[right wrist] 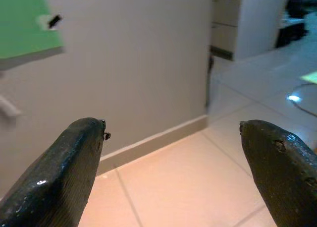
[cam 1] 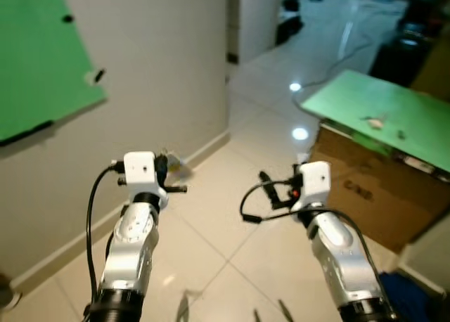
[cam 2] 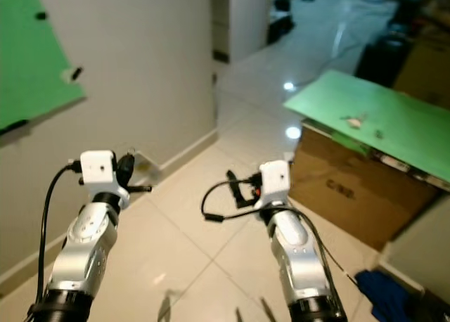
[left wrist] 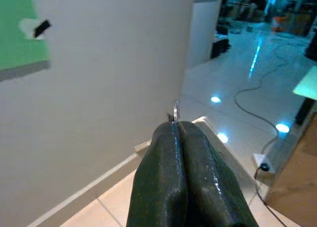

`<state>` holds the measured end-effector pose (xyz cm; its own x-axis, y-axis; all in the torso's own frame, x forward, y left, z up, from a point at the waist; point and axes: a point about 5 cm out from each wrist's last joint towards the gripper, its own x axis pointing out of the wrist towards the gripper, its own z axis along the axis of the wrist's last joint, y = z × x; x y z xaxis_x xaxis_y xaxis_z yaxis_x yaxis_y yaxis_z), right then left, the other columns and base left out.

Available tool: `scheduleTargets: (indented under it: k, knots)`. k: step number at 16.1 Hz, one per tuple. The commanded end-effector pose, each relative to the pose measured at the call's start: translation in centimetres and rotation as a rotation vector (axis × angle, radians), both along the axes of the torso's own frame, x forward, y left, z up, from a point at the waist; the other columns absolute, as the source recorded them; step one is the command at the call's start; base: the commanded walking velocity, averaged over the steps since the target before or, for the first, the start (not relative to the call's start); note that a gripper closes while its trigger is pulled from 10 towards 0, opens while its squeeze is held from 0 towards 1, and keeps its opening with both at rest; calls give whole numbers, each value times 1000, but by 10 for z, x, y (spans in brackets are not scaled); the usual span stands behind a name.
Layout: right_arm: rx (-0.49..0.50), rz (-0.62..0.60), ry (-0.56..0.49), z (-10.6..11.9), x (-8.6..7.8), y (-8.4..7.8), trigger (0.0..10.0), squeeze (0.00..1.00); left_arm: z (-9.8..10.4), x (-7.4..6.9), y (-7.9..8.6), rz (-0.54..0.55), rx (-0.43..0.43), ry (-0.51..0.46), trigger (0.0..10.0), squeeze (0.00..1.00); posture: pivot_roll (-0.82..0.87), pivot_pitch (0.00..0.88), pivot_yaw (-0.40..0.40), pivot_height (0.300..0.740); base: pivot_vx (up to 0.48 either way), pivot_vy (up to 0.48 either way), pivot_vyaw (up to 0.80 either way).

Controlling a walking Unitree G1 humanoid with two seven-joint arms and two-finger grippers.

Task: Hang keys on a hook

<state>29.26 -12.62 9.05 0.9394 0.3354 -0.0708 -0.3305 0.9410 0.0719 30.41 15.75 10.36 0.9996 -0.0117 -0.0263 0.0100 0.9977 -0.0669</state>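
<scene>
I'm seeing a glossy tiled floor (cam 1: 232, 216) throwing back lamp glare at centre frame, beside a matt painted wall (cam 1: 155, 76). A thin metal key ring (left wrist: 176, 109) is glinting between the left gripper's (left wrist: 177, 133) smooth, slightly shiny black fingers. At right, a brown cardboard box (cam 1: 373, 188) is looking dull under its matt green board (cam 1: 380, 114).

Dark print on cardboard box (cam 1: 365, 195) side, too blurred to read

A thin silver key ring (left wrist: 176, 109) pokes up from between the pressed-together fingertips of the left gripper (left wrist: 176, 130). A hook (left wrist: 42, 28) sits on the green wall panel (left wrist: 20, 33), well apart from that gripper.
</scene>
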Motion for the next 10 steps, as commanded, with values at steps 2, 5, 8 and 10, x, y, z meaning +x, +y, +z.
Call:
scheduleTargets:
  k: [2, 5, 8, 10]
  knots:
    - [6, 8, -12, 3, 1, 1, 10000, 0, 6, 4, -3, -14, 11, -26, 10000, 0, 17, 0, 43, 740, 0, 0, 575]
    - [24, -42, -34, 10, 9, -4, 10000, 0, 7, 3, -5, -12, -6, -26, 10000, 0, 7, 1, 34, 740, 0, 0, 552]
    - [14, -45, -60, 16, 11, -6, 10000, 0, 5, 1, -6, -8, -18, -21, 10000, 0, 0, 14, 23, 740, 0, 0, 552]
    - [-20, -21, -72, 17, 11, -3, 10000, 0, 4, 0, -6, -10, -5, -20, 10000, 0, 3, 13, 20, 740, 0, 0, 550]
